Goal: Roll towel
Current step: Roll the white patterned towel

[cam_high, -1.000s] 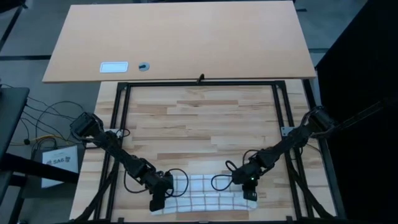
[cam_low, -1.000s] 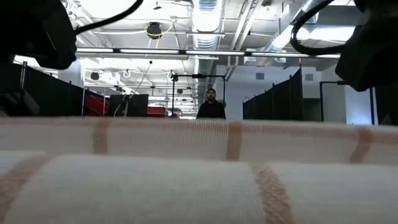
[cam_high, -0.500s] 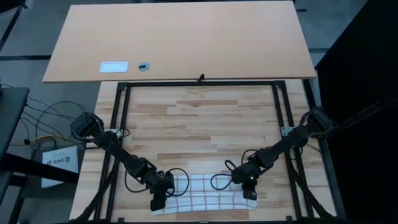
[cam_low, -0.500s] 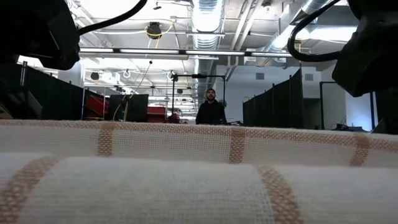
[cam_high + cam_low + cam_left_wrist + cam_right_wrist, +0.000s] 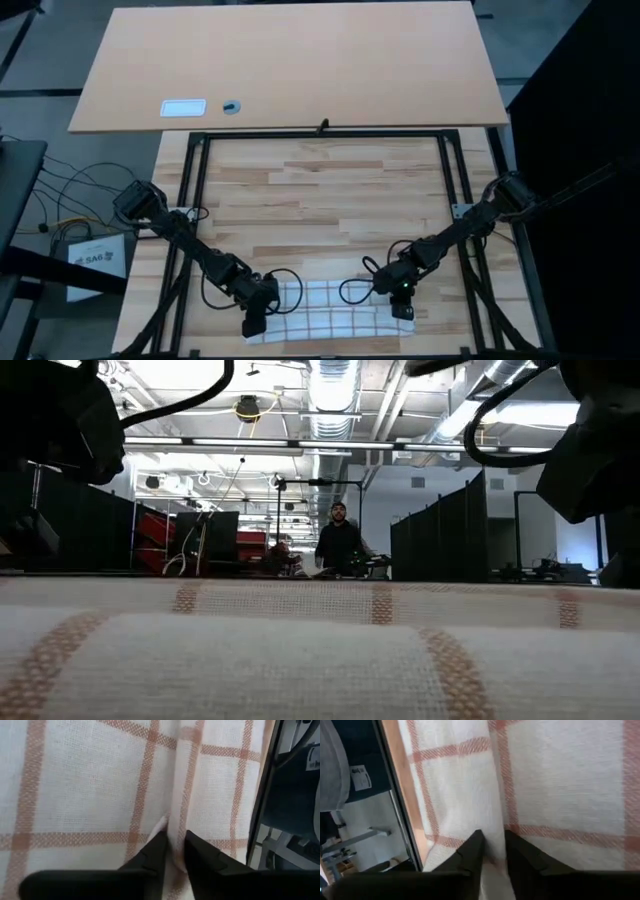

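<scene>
Overhead, a pale wooden worktop [image 5: 330, 200] fills the middle of the scene, with a larger tan board [image 5: 300, 60] beyond its far edge. On the board lie a small white card [image 5: 183, 107] and a small round object [image 5: 231, 106]. The towel [image 5: 325, 322], white with thin brown-orange check lines, lies as a long band along the worktop's near edge (partly rolled or folded, which one cannot tell). The left hand [image 5: 252, 322] sits at the towel's left end, fingers [image 5: 159, 851] narrowly apart and pinching a ridge of cloth. The right hand [image 5: 401, 308] sits at the right end, its fingers [image 5: 472, 851] likewise close together on a fold. In the low view, a person [image 5: 339, 543] stands far behind in the room.
</scene>
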You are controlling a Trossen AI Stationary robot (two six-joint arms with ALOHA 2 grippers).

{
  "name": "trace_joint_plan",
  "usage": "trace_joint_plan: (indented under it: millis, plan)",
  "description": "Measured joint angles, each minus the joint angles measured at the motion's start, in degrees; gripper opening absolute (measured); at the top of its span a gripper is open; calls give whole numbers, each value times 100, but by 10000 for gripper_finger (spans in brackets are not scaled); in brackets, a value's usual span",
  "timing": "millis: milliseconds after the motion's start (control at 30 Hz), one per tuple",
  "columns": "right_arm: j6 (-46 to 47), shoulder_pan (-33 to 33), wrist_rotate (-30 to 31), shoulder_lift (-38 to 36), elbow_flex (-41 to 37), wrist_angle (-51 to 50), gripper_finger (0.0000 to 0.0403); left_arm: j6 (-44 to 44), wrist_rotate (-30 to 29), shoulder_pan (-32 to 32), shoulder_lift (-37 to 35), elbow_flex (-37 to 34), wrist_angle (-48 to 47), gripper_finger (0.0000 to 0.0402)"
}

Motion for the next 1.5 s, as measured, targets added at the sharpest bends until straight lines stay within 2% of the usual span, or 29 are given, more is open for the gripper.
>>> trace_joint_plan:
  millis: [100, 233, 500, 600, 767, 1000, 1133, 1300, 1500]
  plan:
    - [-111, -131, -4, -121, -2, -191, 100, 16, 71, 68, -74, -2, -23, 88]
    - [-268, -321, -6, -596, -2, -504, 132, 116, 138, 261, -541, -2, -180, 117]
    - [-366, -633, 40, -1827, 0, -985, 147, 368, -17, 668, -1696, 0, -1235, 128]
    - [-316, -583, 551, -2164, 7, -1000, 144, 332, -657, 664, -1989, 9, -1520, 126]
    - [-309, -49, 2045, -2549, 187, -1518, 137, 199, -1632, 312, -2085, 589, -2675, 125]
    - [-131, 930, 4156, -2495, 1090, -2967, 137, -5, -2893, -271, -1660, 2124, -4414, 124]
    - [179, 1424, 5059, -2414, 1447, -3303, 137, -150, -3640, -628, -1150, 2991, -5247, 124]
    - [450, 1802, 5393, -2140, 1648, -3386, 137, -240, -4056, -1005, -290, 3752, -5934, 124]
    - [598, 2083, 5406, -1259, 2140, -3511, 137, -728, -4594, -1486, 804, 4398, -6464, 124]
